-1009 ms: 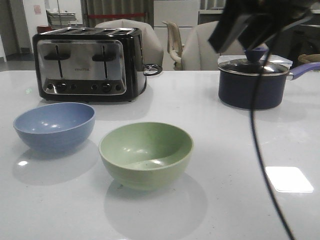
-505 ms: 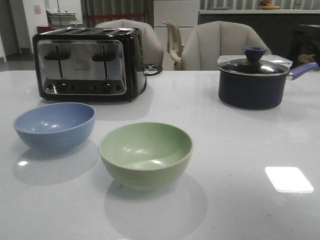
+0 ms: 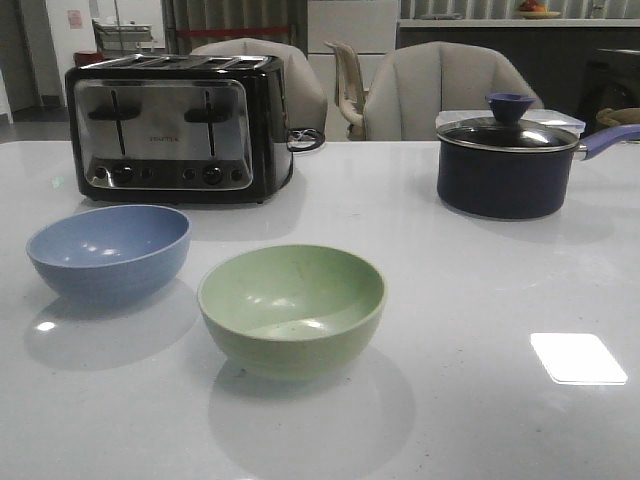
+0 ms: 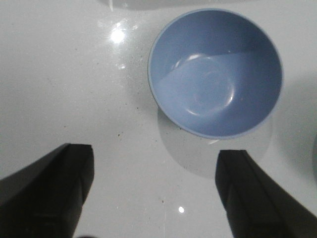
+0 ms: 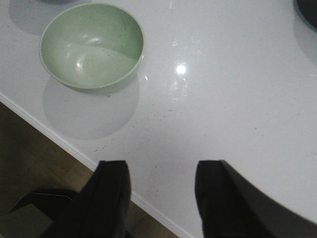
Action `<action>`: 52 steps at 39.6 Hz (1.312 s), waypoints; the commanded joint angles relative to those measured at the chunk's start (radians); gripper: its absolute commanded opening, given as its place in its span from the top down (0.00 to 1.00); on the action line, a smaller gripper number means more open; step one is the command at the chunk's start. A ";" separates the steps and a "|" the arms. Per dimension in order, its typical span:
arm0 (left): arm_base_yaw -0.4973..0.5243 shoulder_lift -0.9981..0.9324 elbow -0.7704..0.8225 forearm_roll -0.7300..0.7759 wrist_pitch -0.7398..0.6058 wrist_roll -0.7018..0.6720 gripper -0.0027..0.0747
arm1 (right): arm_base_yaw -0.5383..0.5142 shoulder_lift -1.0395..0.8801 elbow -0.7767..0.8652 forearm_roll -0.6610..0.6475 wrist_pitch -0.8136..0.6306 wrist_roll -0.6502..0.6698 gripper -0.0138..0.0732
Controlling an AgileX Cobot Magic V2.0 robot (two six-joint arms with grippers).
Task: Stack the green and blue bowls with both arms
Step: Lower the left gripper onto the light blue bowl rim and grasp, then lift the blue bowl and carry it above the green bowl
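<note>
The blue bowl (image 3: 108,250) sits upright on the white table at the left. The green bowl (image 3: 291,308) sits upright to its right, nearer the front edge; the two are apart. Neither arm shows in the front view. In the left wrist view my left gripper (image 4: 154,163) is open and empty, held above bare table with the blue bowl (image 4: 216,72) ahead of its fingers. In the right wrist view my right gripper (image 5: 161,173) is open and empty above the table's front edge, with the green bowl (image 5: 91,47) some way ahead.
A black and chrome toaster (image 3: 175,125) stands at the back left. A dark lidded saucepan (image 3: 510,160) with a blue knob stands at the back right. Chairs stand behind the table. The table's front edge (image 5: 59,139) and the floor below show in the right wrist view.
Earlier the right arm and its cable hung in the upper right of the front view; it has since left that view. The bowls have not moved.
</note>
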 commanded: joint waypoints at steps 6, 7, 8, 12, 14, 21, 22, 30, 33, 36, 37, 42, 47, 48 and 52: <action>-0.006 0.208 -0.154 -0.017 -0.055 -0.006 0.24 | -0.001 -0.006 -0.026 -0.008 -0.058 -0.007 0.34; -0.006 0.228 -0.168 -0.017 -0.062 -0.006 0.24 | -0.001 -0.006 -0.026 -0.008 -0.058 -0.007 0.34; -0.006 0.253 -0.174 -0.017 -0.069 -0.006 0.24 | -0.001 -0.006 -0.026 -0.008 -0.058 -0.007 0.34; -0.006 0.333 -0.204 -0.020 -0.096 -0.006 0.24 | -0.001 -0.006 -0.026 -0.008 -0.058 -0.007 0.34; -0.006 0.368 -0.210 -0.027 -0.117 -0.006 0.24 | -0.001 -0.006 -0.026 -0.008 -0.058 -0.007 0.34; -0.006 0.456 -0.212 -0.082 -0.227 -0.006 0.24 | -0.001 -0.006 -0.026 -0.008 -0.058 -0.007 0.34; -0.006 0.463 -0.212 -0.086 -0.231 -0.006 0.24 | -0.001 -0.006 -0.026 -0.008 -0.058 -0.007 0.34; -0.006 0.488 -0.212 -0.089 -0.246 -0.006 0.46 | -0.001 -0.006 -0.026 -0.008 -0.058 -0.007 0.34; -0.006 0.486 -0.216 -0.089 -0.258 -0.006 0.59 | -0.001 -0.006 -0.026 -0.008 -0.058 -0.007 0.34; -0.006 0.482 -0.216 -0.089 -0.258 -0.006 0.70 | -0.001 -0.006 -0.026 -0.008 -0.058 -0.007 0.34; -0.006 0.478 -0.216 -0.089 -0.254 -0.006 0.74 | -0.001 -0.006 -0.026 -0.008 -0.058 -0.007 0.34; -0.006 0.447 -0.216 -0.087 -0.218 -0.006 0.83 | -0.001 -0.006 -0.026 -0.008 -0.058 -0.007 0.34; -0.006 0.375 -0.220 -0.078 -0.196 -0.004 0.84 | -0.001 -0.006 -0.026 -0.008 -0.058 -0.007 0.34; -0.006 0.359 -0.223 -0.078 -0.189 -0.004 0.84 | -0.001 -0.006 -0.026 -0.008 -0.058 -0.007 0.34; -0.012 0.281 -0.253 -0.083 -0.132 -0.004 0.84 | -0.001 -0.006 -0.026 -0.008 -0.058 -0.007 0.34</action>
